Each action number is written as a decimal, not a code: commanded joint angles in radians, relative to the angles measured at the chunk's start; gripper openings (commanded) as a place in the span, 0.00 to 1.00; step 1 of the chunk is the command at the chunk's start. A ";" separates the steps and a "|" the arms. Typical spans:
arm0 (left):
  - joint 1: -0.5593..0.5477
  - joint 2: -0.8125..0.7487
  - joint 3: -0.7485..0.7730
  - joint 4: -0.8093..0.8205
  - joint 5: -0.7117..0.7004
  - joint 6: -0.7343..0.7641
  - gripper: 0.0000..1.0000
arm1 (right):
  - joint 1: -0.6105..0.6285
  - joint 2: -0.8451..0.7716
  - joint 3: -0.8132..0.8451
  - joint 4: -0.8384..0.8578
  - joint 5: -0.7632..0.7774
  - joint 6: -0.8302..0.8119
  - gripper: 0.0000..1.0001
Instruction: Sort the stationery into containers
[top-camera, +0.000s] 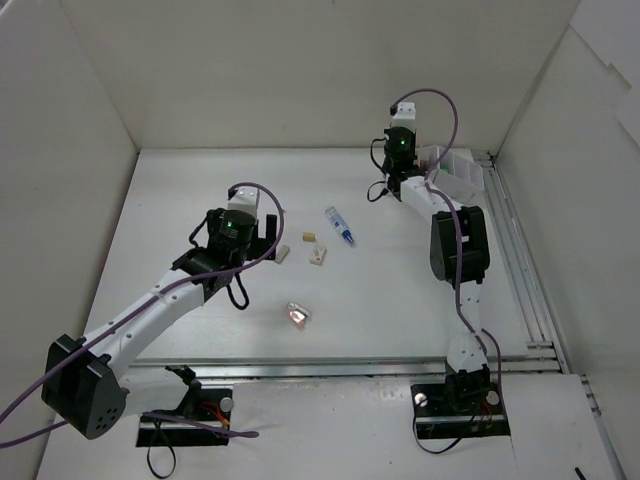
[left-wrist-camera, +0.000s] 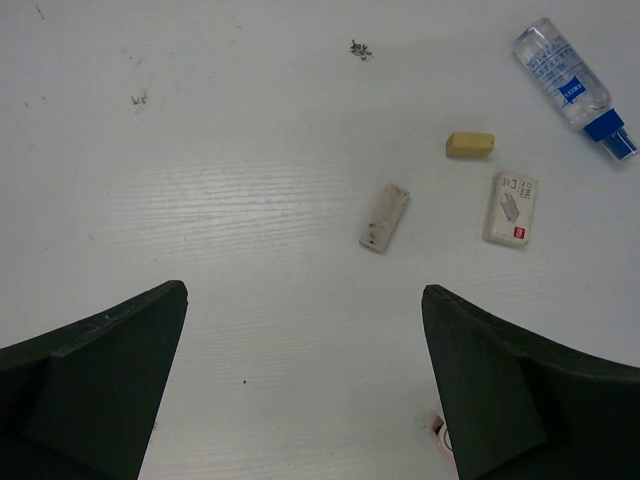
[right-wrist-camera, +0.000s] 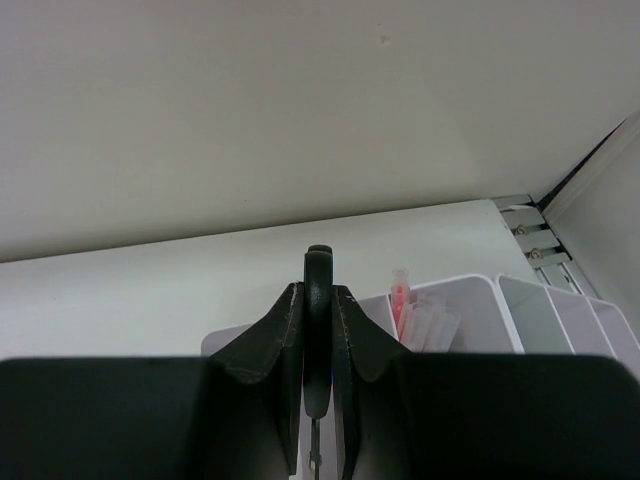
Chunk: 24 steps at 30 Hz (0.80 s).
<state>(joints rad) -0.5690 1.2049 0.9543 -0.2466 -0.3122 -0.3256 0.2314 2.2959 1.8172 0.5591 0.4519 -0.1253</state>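
newbie: Grippers in the top view, what's up with them?

oldhand: Left gripper hangs over the table, just left of the erasers. The blue-tipped tube lies a bit past those. The white organiser sits in the far right corner, and the right arm reaches up beside it.

newbie: And the left wrist cam?

oldhand: Jaws spread wide, nothing between them. Ahead on the table there's a grubby white eraser, a beige eraser and a labelled white eraser, all apart from each other. The tube is top right.

newbie: Right wrist?

oldhand: Right gripper is clamped tight on a thin black item. It's edge-on, so I can't tell what it is. The organiser's compartments show just past the fingers, lower right, with a pink pen standing in one.
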 joint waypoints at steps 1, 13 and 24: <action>0.003 -0.001 0.011 0.046 0.030 0.008 1.00 | -0.026 -0.076 0.064 0.147 0.012 0.033 0.00; 0.012 -0.034 -0.026 0.061 0.041 0.003 0.99 | -0.046 -0.093 0.169 0.228 -0.100 -0.025 0.00; 0.021 0.001 -0.014 0.076 0.053 0.019 1.00 | -0.057 0.014 0.140 0.404 -0.191 -0.037 0.00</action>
<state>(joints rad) -0.5541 1.2045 0.9031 -0.2253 -0.2649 -0.3225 0.1829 2.3047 1.9633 0.8005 0.2882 -0.1417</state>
